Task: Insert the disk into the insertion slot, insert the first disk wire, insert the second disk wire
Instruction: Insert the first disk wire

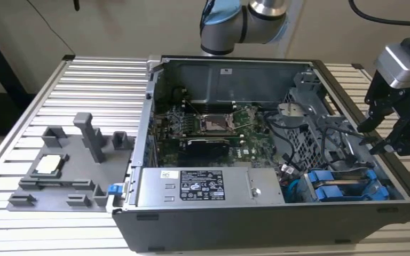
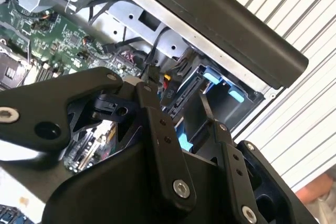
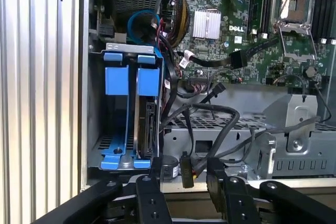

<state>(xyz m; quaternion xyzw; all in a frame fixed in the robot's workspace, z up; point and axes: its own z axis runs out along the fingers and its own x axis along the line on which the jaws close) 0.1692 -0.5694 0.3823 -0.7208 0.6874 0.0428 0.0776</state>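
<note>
The disk (image 3: pixel 145 124) stands edge-on in its blue carrier (image 3: pixel 148 80) inside the grey drive cage (image 3: pixel 94 108), seated in the insertion slot beside another blue-ended carrier (image 3: pixel 116 77). In the exterior view the cage (image 1: pixel 347 186) sits at the case's near right corner. My gripper (image 3: pixel 184 184) hovers over the case's right wall, open, fingers (image 3: pixel 152 190) well apart. A small black wire plug (image 3: pixel 185 170) on a black cable shows between the fingertips, touching neither. The same plug (image 2: pixel 152 73) shows close to one fingertip (image 2: pixel 144 95). In the exterior view the gripper (image 1: pixel 376 137) hangs above loose black wires (image 1: pixel 351 141).
The open computer case lies on a slatted metal table (image 1: pixel 91 80). Inside are the motherboard (image 1: pixel 212 125) and the labelled grey power-supply box (image 1: pixel 190 186). Bundles of black cables (image 3: pixel 220 124) run beside the cage. A grey fixture holding a chip (image 1: pixel 52 165) stands at the exterior view's left.
</note>
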